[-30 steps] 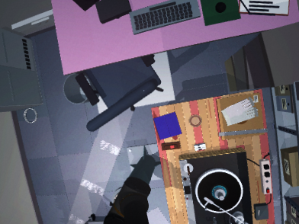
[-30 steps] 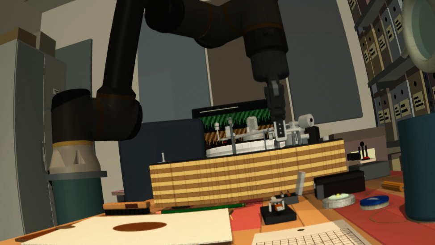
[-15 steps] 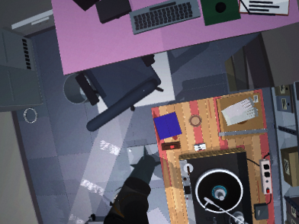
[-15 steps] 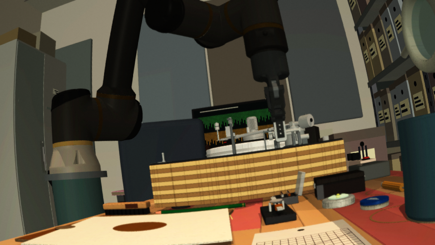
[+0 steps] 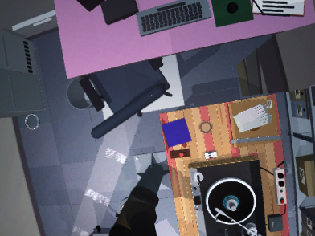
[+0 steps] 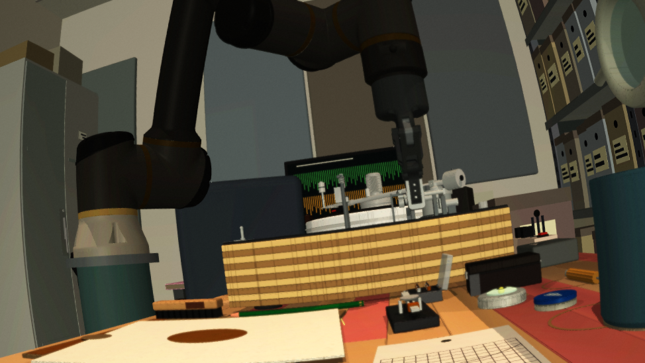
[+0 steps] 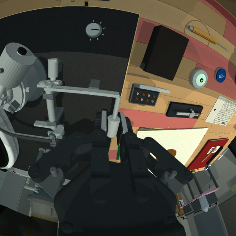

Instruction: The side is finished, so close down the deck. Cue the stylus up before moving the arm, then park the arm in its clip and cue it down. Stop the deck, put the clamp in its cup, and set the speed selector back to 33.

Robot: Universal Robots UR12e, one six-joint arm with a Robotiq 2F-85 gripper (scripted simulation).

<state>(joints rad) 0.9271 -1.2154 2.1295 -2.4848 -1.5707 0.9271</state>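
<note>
The grey cue lever knob (image 7: 113, 128) stands at the deck's right edge, and my gripper (image 7: 113, 125) is closed around it. The lever's thin bar (image 7: 83, 90) runs back to the arm pivot. The tonearm (image 6: 361, 197) lies out over the record, with its counterweight (image 7: 16, 66) at the rear. The platter (image 5: 230, 199) carries the record with the clamp (image 6: 373, 183) on its spindle. The speed selector dial (image 7: 93, 30) sits on the black deck top. The wood-sided deck (image 6: 367, 246) rests on the bench.
A small parts tray (image 7: 143, 96) lies right of the deck, next to a black box (image 7: 165, 52). A stylus gauge (image 7: 185, 111), a round level (image 7: 198, 78), a blue puck (image 7: 220, 75) and a screwdriver (image 7: 205, 37) lie further right. A cream record sleeve (image 6: 203, 336) lies in front.
</note>
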